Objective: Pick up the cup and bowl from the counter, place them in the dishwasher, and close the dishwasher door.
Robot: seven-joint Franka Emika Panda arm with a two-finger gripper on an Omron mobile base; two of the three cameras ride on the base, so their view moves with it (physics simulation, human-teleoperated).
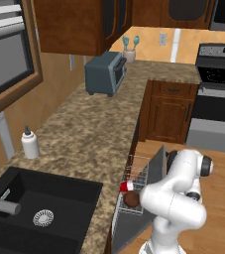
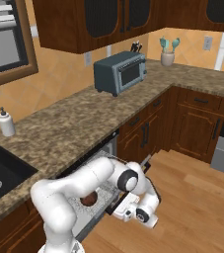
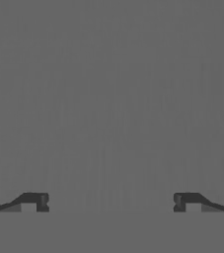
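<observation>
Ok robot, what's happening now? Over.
Hand open, empty, facing the grey dishwasher door. Cup and bowl in the rack. Door half-raised, nothing blocking.

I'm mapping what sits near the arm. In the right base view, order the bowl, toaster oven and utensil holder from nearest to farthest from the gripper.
Measured from the gripper, low by the dishwasher door:
1. bowl, in the rack just left.
2. toaster oven, up on the counter.
3. utensil holder, far back corner.
</observation>
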